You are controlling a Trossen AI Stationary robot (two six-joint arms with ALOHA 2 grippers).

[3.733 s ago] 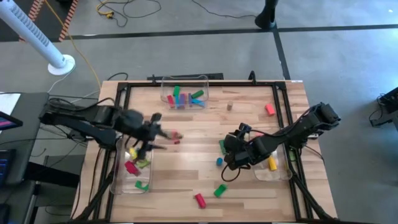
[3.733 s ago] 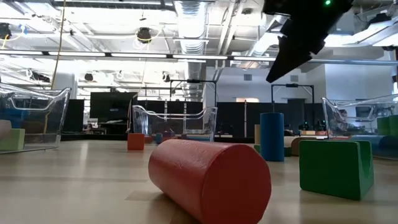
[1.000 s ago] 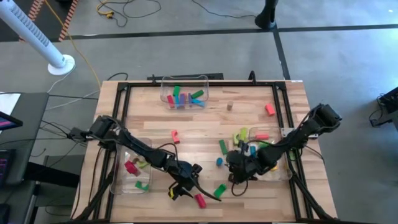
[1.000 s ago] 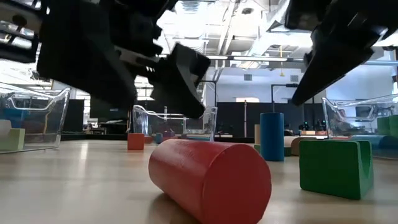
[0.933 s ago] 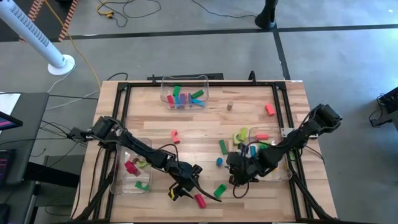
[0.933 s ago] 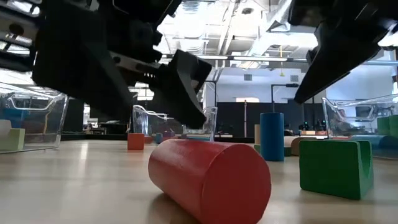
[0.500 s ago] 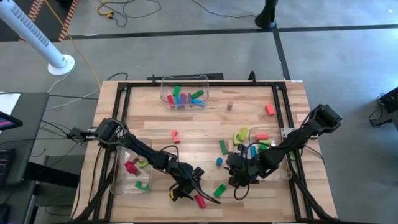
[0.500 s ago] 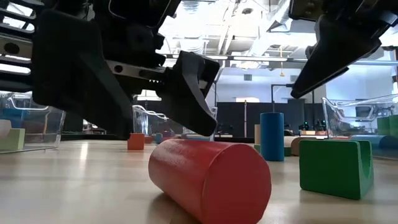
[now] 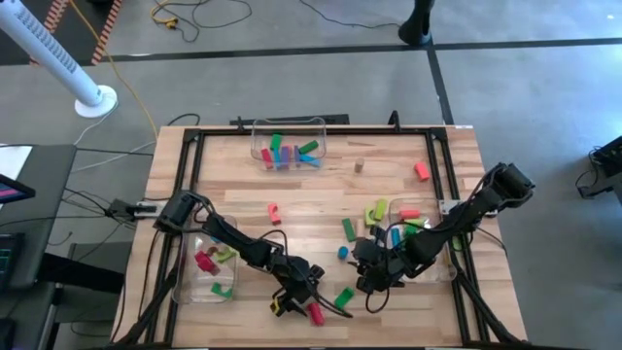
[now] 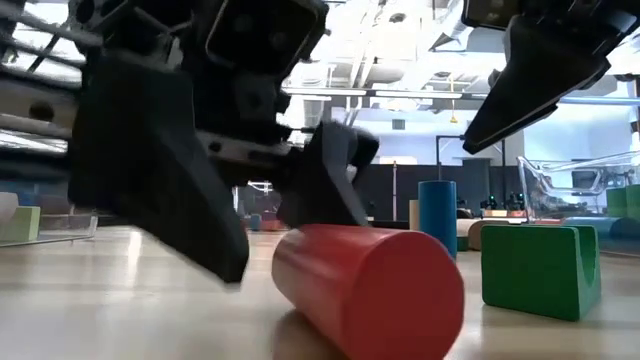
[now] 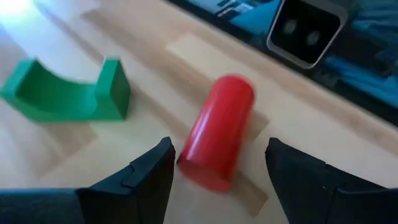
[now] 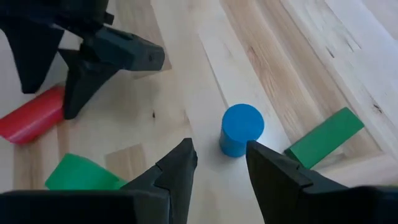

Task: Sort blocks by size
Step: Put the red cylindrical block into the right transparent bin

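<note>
**Left pincer straddles red cylinder at the counter's near edge**

Nearest the front edge of the counter (image 9: 447, 175), a red cylinder (image 9: 313, 312) lies on its side. The left pincer (image 9: 296, 303) is low over it, its fingers (image 11: 140, 180) spread apart, one on each side of the cylinder's end; whether they touch it cannot be told. Just beside the cylinder lies a green arch block (image 9: 343, 297), curved side up.

A little farther in, the right pincer (image 9: 369, 282) hangs above the counter with its fingers (image 12: 177, 165) parted and nothing between them. Near it stands a small blue cylinder (image 9: 342, 253), upright, with a green bar (image 9: 348, 229) lying beyond it.

To the left sits a clear bin (image 9: 185, 282) holding red, green and yellow blocks; to the right another clear bin (image 9: 442, 267) holds several more, partly hidden by the right arm. Mid-counter lies a small pink block (image 9: 273, 212).

Farther back, a tan block (image 9: 359, 165) and a red block (image 9: 421, 171) rest well apart. At the far edge a third clear bin (image 9: 258, 136) holds green, red, blue and purple blocks.
</note>
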